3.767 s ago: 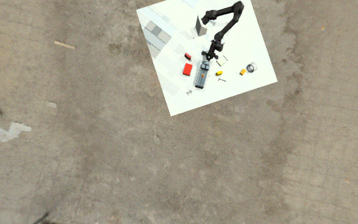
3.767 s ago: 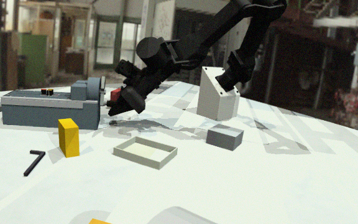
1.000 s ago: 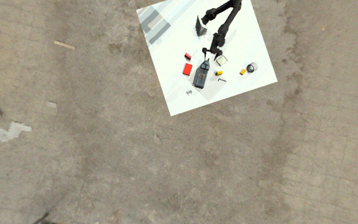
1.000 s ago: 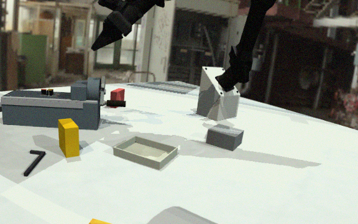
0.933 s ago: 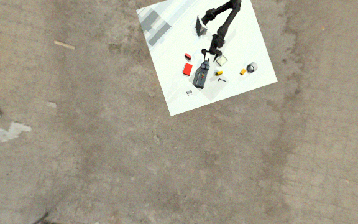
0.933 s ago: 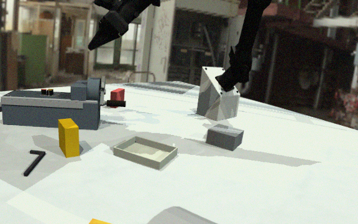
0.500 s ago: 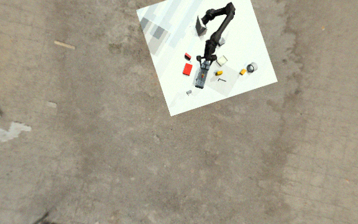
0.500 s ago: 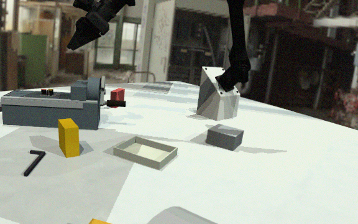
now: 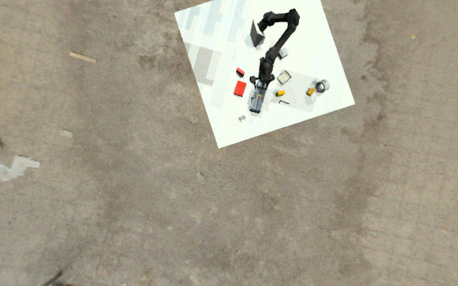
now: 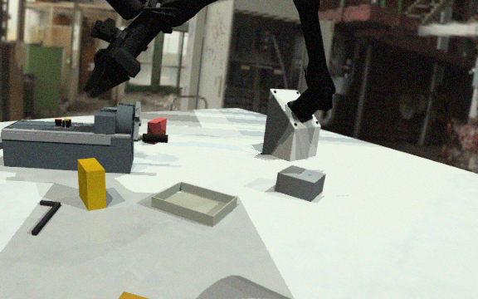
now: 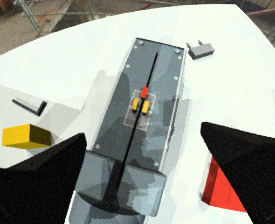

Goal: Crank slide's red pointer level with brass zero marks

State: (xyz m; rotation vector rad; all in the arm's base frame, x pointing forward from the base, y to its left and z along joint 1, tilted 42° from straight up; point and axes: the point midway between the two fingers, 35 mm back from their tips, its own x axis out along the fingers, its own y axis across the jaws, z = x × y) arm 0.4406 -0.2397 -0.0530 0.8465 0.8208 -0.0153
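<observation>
The grey machine [image 9: 257,104] [image 10: 66,154] [image 11: 160,65] stands on the white table. Its red pointer [image 10: 58,122] [image 11: 144,92] sits off the two brass marks, a little past them toward the machine's far end in the wrist view. One brass mark [image 11: 135,105] is left of the slot, the other brass mark [image 11: 145,107] right. The dark crank handle [image 10: 155,138] sticks out low from the crank end; it is hidden in the wrist view. My gripper [image 10: 90,93] [image 11: 144,133] is open and empty, above the machine's crank end and clear of the handle.
A yellow block [image 10: 91,184] [image 11: 25,136] and a black hex key [image 10: 47,218] [image 11: 30,106] lie beside the machine. A red block [image 9: 240,88] [image 11: 228,192] is on its other side. A shallow tray [image 10: 182,211] and a grey block [image 10: 300,183] stand nearer the arm's base.
</observation>
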